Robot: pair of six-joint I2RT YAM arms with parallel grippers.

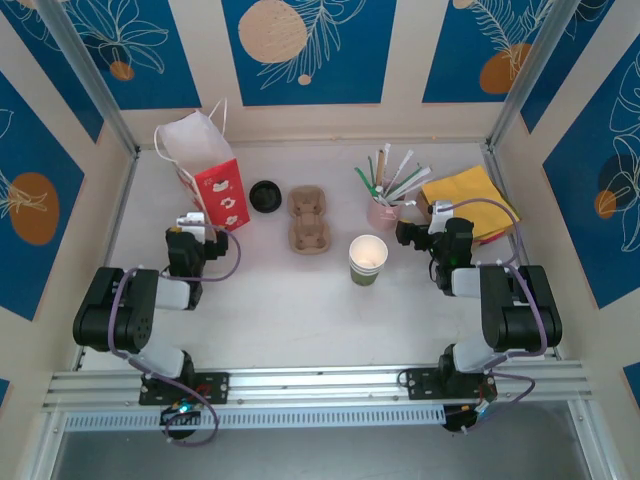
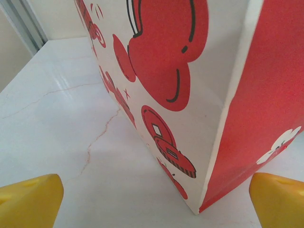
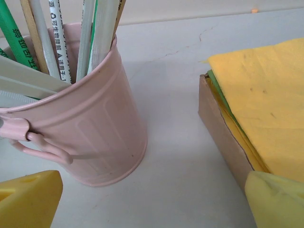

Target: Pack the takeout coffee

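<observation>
While both agape, left claw [image 2: 154, 205] at bag [image 2: 190, 95] edge, right claw [image 3: 152, 204] beside bucket [image 3: 85, 133].

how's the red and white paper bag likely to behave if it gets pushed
The paper bag is probably light and floppy: thin paper walls, open top. Standing tall on a narrow base, it may tip, or slide across the smooth white table.

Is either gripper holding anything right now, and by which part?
Nothing is held. The left gripper stands open facing the paper bag, and the right gripper stands open facing the pink bucket.
</observation>
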